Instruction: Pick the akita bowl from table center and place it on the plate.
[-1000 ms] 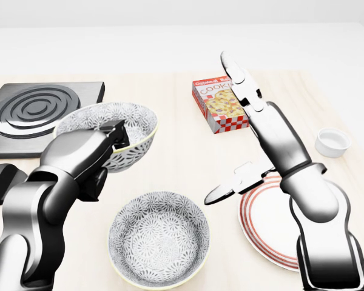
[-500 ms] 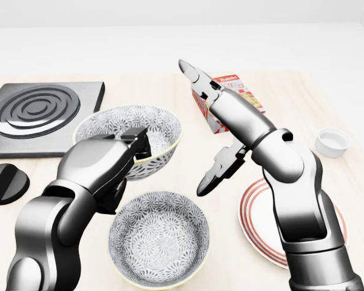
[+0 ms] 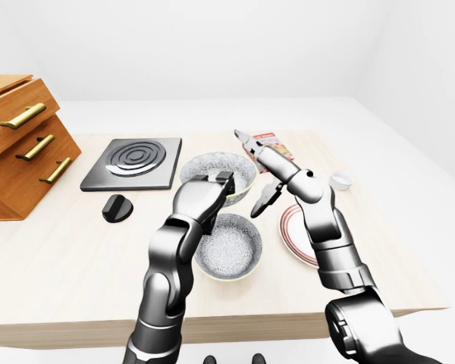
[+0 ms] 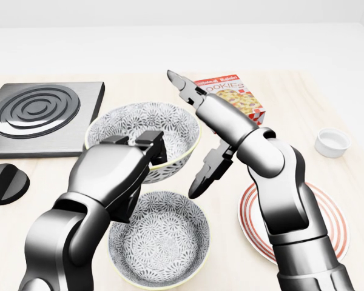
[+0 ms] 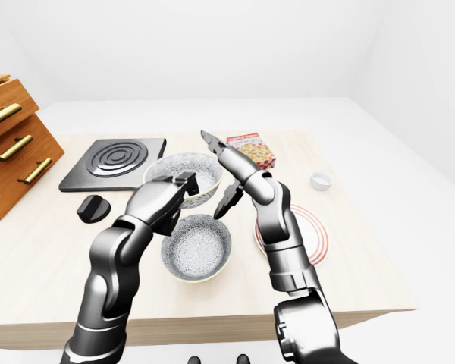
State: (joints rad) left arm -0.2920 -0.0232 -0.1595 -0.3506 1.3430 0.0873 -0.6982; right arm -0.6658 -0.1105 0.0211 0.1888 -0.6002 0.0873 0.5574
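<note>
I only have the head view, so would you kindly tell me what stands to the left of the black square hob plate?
Observer: A wooden chest of drawers with brass handles stands at the table's left end, left of the hob plate.
Operator: Thank you. How close is the lower grey patterned bowl to the table's near edge?
Observer: In the left-eye view the bowl sits well back from it, with bare light wood table between.
Operator: Is there table right of the red-striped plate?
Observer: Yes, in the right-eye view bare table runs on beyond the plate.
</note>
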